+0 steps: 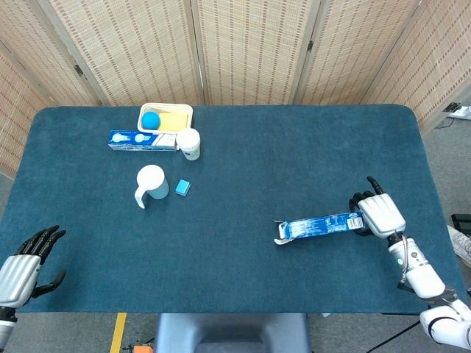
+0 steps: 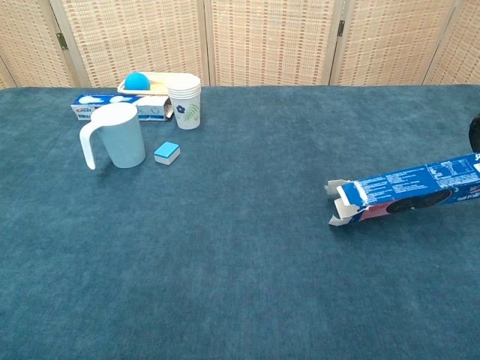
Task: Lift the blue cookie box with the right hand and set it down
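Your left hand [image 1: 20, 271] idles with fingers spread at the table's near-left corner, well apart. Your right hand [image 1: 379, 215] clamps the blue cookie box [image 1: 322, 226] by its right end; the long axis runs leftward, its torn-open flaps farthest from the grip, tilted slightly off the cloth.

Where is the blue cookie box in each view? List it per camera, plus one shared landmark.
Head view: the blue cookie box lies right of centre, its right end gripped by the right hand, open flaps pointing left.
Chest view: the box sits at the right edge, tilted, flaps at its left end; the hand is almost wholly out of frame.
Shared landmark: the white mug, far to the left in both.
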Action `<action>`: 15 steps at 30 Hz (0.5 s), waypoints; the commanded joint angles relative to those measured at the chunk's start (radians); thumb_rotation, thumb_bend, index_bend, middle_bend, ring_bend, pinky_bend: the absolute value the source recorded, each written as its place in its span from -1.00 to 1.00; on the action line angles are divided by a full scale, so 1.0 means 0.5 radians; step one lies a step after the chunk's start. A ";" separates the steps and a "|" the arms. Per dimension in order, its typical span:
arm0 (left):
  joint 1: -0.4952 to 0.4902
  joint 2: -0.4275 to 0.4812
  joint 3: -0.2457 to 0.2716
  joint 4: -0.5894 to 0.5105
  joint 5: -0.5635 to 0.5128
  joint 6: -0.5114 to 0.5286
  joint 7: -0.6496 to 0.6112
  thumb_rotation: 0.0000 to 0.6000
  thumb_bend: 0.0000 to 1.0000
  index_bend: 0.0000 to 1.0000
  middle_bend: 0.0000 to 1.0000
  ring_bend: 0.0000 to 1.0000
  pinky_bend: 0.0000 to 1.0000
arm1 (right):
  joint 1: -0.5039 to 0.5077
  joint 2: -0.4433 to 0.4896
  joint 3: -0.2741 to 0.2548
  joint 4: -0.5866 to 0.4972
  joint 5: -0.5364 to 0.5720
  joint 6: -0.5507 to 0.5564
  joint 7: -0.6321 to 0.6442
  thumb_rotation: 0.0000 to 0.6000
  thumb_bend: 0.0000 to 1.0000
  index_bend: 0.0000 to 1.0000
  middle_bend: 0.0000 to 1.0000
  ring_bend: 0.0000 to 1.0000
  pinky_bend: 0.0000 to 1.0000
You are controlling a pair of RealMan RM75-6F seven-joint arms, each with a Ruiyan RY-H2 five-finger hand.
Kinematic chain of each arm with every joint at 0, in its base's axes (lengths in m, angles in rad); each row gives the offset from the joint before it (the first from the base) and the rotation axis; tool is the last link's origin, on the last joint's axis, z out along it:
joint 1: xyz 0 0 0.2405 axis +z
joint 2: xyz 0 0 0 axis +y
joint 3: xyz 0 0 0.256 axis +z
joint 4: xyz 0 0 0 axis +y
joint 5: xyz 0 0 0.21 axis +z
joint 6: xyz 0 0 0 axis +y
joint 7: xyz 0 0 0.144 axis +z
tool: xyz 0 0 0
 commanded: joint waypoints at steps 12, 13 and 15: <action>-0.040 -0.001 -0.009 0.004 -0.055 -0.085 -0.002 1.00 -0.23 -0.68 -0.83 -0.81 -0.60 | 0.092 0.775 0.087 -0.811 0.125 -0.160 -0.124 1.00 -0.74 0.17 -0.16 -0.26 -0.93; -0.046 0.000 -0.009 0.003 -0.062 -0.101 -0.003 1.00 -0.23 -0.68 -0.83 -0.81 -0.60 | 0.098 0.814 0.093 -0.852 0.142 -0.172 -0.146 1.00 -0.74 0.17 -0.16 -0.26 -0.93; -0.058 0.003 -0.010 -0.001 -0.082 -0.133 0.000 1.00 -0.23 -0.68 -0.83 -0.81 -0.60 | 0.108 0.902 0.110 -0.948 0.189 -0.195 -0.203 1.00 -0.74 0.17 -0.16 -0.26 -0.93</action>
